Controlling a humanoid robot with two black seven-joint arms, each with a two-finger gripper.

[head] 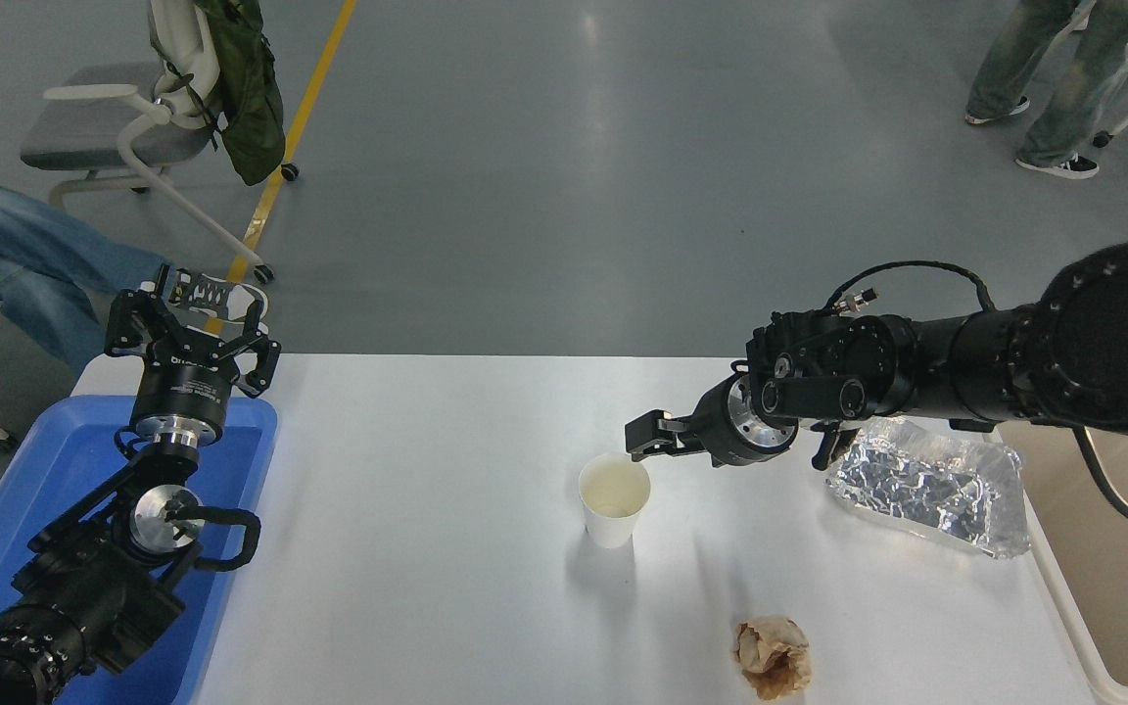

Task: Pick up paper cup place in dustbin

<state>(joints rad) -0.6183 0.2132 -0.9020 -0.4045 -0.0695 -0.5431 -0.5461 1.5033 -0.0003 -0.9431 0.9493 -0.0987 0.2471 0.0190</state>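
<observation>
Overhead, from the head view, the paper cup (613,499) stood upright near the middle of the white table (427,548), its cream inside showing and its mouth open to the camera. Reaching in from the right edge, the right arm lay low and nearly level over the table, and the right gripper (644,441) pointed leftward, its fingertips just beside the cup's far right rim; whether they touched it could not be told. That claw was seen almost edge-on, so how far apart its fingers stood could not be told, and it had hold of nothing visible. Behind its wrist lay a crinkled silver foil bag (926,485), partly covered by the arm. A crumpled brown paper ball (772,656) sat near the table's near edge, well apart from the cup. At the right edge, the beige dustbin (1063,607) showed only its rim and part of one inner wall below the arm. At the lower left, the left gripper (190,328) was parked over a blue plastic tray (45,470), its fingers spread wide and holding nothing.
</observation>
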